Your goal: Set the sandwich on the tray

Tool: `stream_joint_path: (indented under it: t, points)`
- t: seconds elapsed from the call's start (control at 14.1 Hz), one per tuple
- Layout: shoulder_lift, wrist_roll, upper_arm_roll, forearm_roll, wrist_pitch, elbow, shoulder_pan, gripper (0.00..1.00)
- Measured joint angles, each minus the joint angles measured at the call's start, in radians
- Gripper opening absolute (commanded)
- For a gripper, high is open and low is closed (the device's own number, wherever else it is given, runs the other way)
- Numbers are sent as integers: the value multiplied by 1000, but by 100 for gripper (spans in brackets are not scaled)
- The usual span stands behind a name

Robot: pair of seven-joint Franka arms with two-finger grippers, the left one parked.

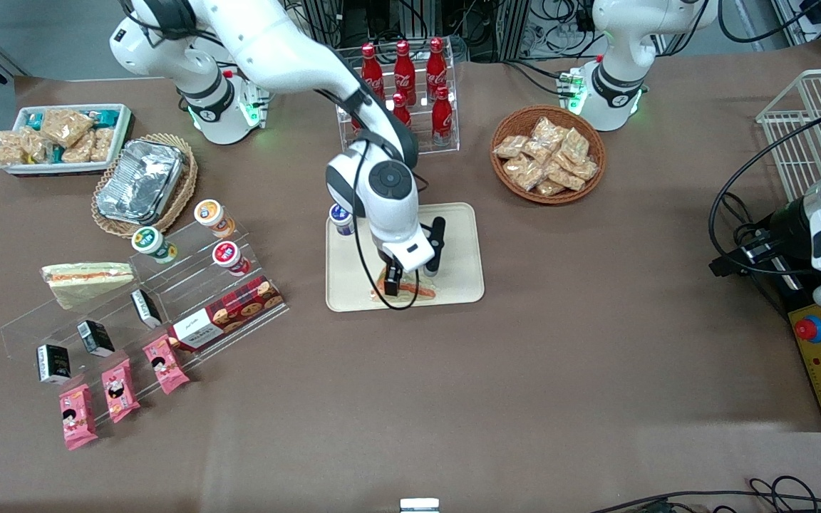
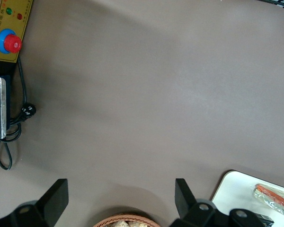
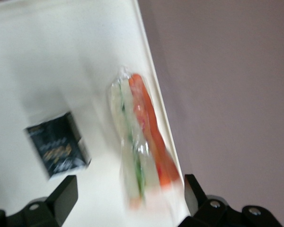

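Observation:
The sandwich [image 1: 416, 291] is a wrapped wedge with a bright orange edge and a bit of green. It lies on the cream tray [image 1: 464, 285], close to the rim nearest the front camera. It also shows in the right wrist view [image 3: 142, 137] and the left wrist view [image 2: 274, 196], resting on the tray [image 3: 61, 56] by its rim. My right gripper [image 1: 410, 274] hangs just above it, open, with one finger on each side of the wedge [image 3: 128, 184]. The fingers do not touch it.
A yogurt cup [image 1: 341, 218] stands on the tray's corner, and a small black box [image 3: 59, 144] lies on the tray beside the sandwich. A paler wedge [image 1: 86, 281] sits on the acrylic shelf on the side away from the tray. The cola rack [image 1: 403, 85] and snack basket [image 1: 548, 153] stand farther from the front camera.

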Motion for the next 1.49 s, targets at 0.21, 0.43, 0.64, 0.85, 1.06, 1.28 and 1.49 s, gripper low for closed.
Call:
stream_joint_path:
  t: [0.21, 0.43, 0.64, 0.85, 1.06, 1.28, 1.49]
  points:
    - [-132, 53, -76, -1, -105, 0, -4, 100]
    - [-229, 117, -198, -1, -187, -1, -14, 100]
    - [-315, 181, -340, -2, -256, -1, -20, 100]
    - [-376, 187, -514, -2, -289, -3, -23, 100]
    - [-417, 191, -664, -2, -310, -6, -27, 100]
    - [-460, 226, -753, -1, -349, -6, -27, 100]
    - [-508, 420, -781, -1, -422, 0, -26, 100]
